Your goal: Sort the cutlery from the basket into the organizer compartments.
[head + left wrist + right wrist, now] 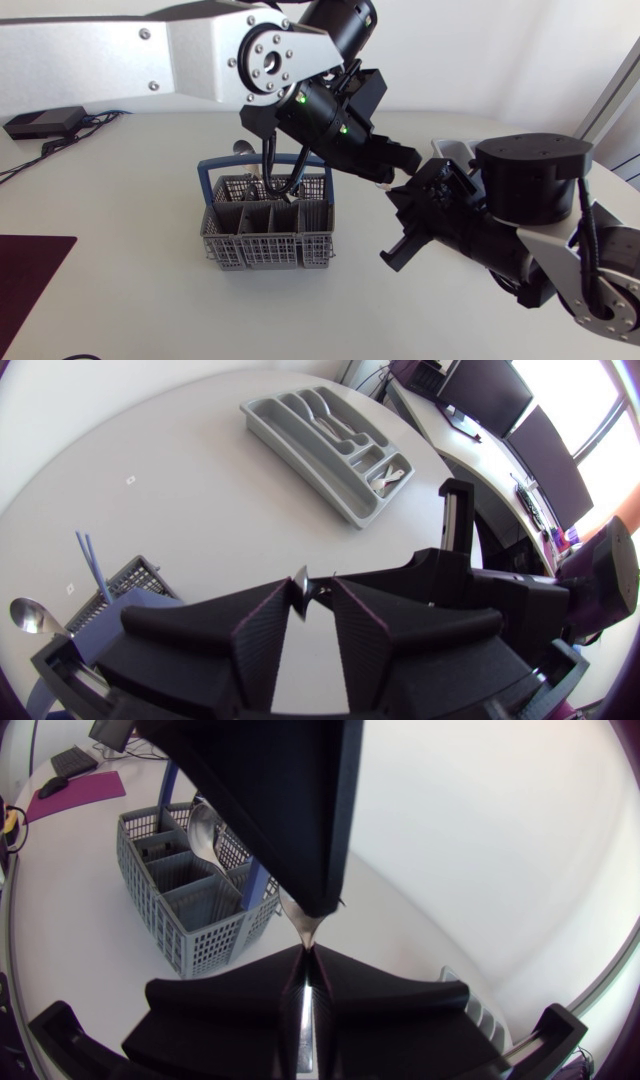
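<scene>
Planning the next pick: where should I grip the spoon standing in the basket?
Take the spoon by its neck just under the bowl, coming from above: it stands bowl-up in the basket, handle sunk in a compartment, so likely only the top is free.
</scene>
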Robot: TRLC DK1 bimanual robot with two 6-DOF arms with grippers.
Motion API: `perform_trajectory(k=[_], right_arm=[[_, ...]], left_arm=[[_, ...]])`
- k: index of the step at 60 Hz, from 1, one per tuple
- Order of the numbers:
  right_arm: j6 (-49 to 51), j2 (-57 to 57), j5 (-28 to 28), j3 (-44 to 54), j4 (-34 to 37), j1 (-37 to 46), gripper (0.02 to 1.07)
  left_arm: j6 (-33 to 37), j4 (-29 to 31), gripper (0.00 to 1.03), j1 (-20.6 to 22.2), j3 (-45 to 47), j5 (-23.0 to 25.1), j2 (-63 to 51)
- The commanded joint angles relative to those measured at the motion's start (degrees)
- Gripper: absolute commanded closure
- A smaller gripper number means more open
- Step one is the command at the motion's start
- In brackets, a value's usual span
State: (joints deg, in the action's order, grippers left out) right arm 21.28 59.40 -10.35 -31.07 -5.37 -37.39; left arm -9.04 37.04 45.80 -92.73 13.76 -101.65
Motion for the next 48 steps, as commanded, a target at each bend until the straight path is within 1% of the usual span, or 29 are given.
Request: perform_trajectory(k=[1, 7, 11, 14, 19, 24, 28, 32, 38, 43, 48], right_arm=[[0.69, -1.74, 1.03, 0.75, 1.24, 0.38, 1.01], [0.87, -3.15, 1.74, 1.27, 2.82, 0.38, 1.01], [0.96, -4.38, 3.14, 1.89, 4.14, 1.00, 1.01], [1.31, -5.17, 5.08, 2.07, 5.63, 2.49, 1.01], [2.28, -6.75, 8.86, 2.59, 7.48, 5.75, 1.01], [3.77, -8.07, 14.39, 2.59, 10.73, 10.84, 1.01], [5.44, -9.03, 19.05, 2.59, 12.84, 15.77, 1.01], [8.17, -9.21, 23.27, 2.42, 14.59, 20.77, 1.01], [12.65, -8.24, 32.41, 1.27, 17.49, 30.71, 1.01], [16.60, -6.31, 37.51, -0.31, 19.78, 37.12, 1.01], [21.35, -3.85, 41.29, -1.63, 21.10, 42.57, 1.01]], left_arm=[[-0.98, -0.39, 0.52, 0.08, -2.90, 1.18, 0.92], [-1.07, -0.83, 0.45, -0.98, -3.51, 1.18, 1.63], [-1.07, -1.35, 0.40, -1.86, -4.13, 1.18, 2.42], [-1.07, -1.88, 0.38, -3.00, -4.65, 1.18, 3.30], [-0.63, -3.02, 0.36, -5.11, -5.80, 0.92, 4.61], [-0.19, -3.02, 0.35, -7.66, -7.38, 0.66, 5.32], [1.57, -3.02, 0.35, -9.68, -8.35, -1.19, 6.11], [3.15, -3.02, 0.35, -11.79, -8.70, -1.19, 6.90], [6.58, -1.53, 0.35, -14.86, -9.23, -1.37, 7.69], [11.15, 0.76, 0.35, -16.01, -8.61, -2.16, 8.75], [14.93, 1.28, 0.35, -17.50, -5.80, -2.86, 10.94]])
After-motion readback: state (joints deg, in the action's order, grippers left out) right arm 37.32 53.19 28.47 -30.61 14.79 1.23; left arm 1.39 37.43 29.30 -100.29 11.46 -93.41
